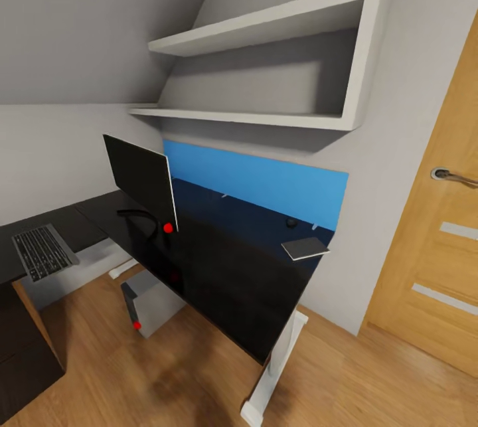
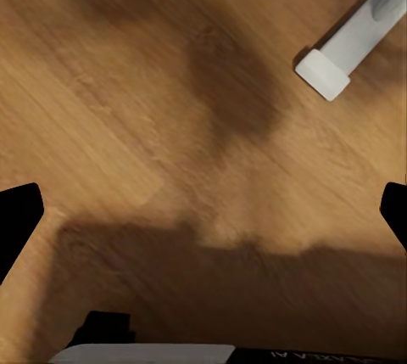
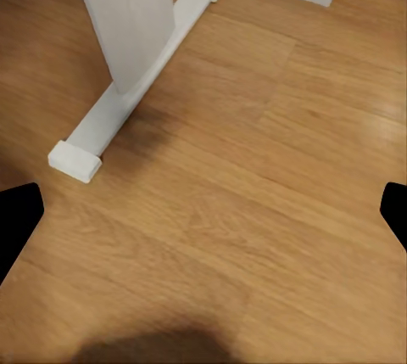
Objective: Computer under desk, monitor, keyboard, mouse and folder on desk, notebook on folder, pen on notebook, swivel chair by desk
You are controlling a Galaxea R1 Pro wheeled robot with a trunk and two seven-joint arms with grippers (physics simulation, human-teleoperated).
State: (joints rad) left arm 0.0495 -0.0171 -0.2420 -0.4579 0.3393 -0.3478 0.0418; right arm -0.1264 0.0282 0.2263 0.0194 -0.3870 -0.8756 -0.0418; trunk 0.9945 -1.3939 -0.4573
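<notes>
The black monitor (image 1: 141, 180) stands on the black desk (image 1: 226, 281), near its left end. Under that end the grey computer tower (image 1: 150, 301) rests on the floor. A grey keyboard (image 1: 41, 252) lies on a dark surface left of the desk. At the desk's far right lies a flat grey notebook-like item (image 1: 305, 248), with a small dark object (image 1: 291, 222) behind it that may be the mouse. My left gripper (image 2: 203, 220) hangs open over bare floor, and my right gripper (image 3: 203, 215) is open over floor too. The swivel chair, folder and pen are out of view.
The desk's white leg (image 3: 127, 16) and its foot (image 3: 76, 160) stand close to my right gripper; a foot end (image 2: 326, 71) lies near the left. A blue panel (image 1: 265, 181) backs the desk, with white shelves (image 1: 265, 22) above. A wooden door (image 1: 438, 248) is at the right.
</notes>
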